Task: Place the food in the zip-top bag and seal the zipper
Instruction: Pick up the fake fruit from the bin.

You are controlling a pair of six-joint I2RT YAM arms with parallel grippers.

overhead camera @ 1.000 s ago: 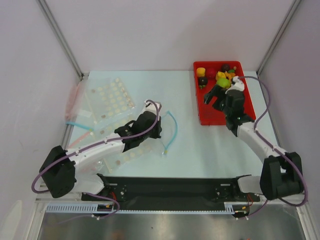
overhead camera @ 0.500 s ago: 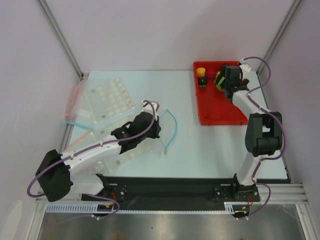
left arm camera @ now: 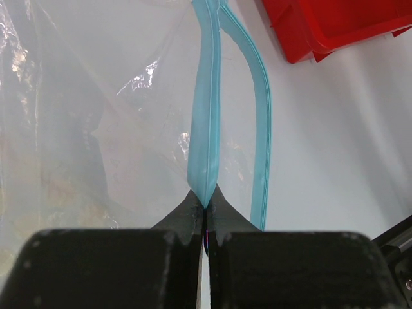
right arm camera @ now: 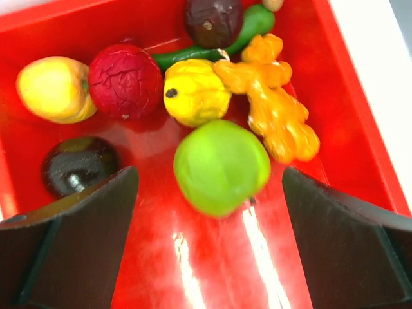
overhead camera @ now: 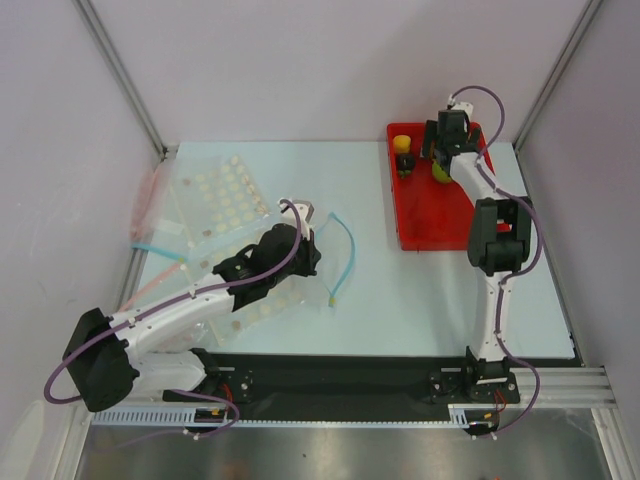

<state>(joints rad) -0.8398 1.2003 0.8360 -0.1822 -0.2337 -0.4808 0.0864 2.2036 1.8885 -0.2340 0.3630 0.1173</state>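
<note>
Left end effector (left arm camera: 205, 209), just toward 9 o'clock of the counter's middle in the overhead view, is pinched tight on one lip of the light-blue zipper (left arm camera: 206, 129), lifting open the mouth of the clear zip-top bag (left arm camera: 96, 129). The other blue lip arcs away toward 3 o'clock. Right end effector (right arm camera: 207, 187) hangs with jaws spread wide, holding nothing, over the red tray (right arm camera: 58, 26) at 1 o'clock on the counter. Between its fingers lies the green apple (right arm camera: 222, 166). Around the apple sit the orange bunch (right arm camera: 273, 109) just beside it at 2 o'clock, a red ball (right arm camera: 124, 80) at 10 o'clock, a yellow piece (right arm camera: 195, 92) at 11 o'clock and a dark purple ball (right arm camera: 78, 164) at 9 o'clock. Picking the apple looks like the step in hand. The jaws would do best to descend straight, straddle it at 3 and 9 o'clock clear of the orange bunch, and close on its widest part, since a smooth round toy may squirt out. Pale walls (overhead camera: 330, 60) enclose the pale counter (overhead camera: 420, 290); other clear bags (overhead camera: 215, 195) lie toward 9 o'clock.
</note>
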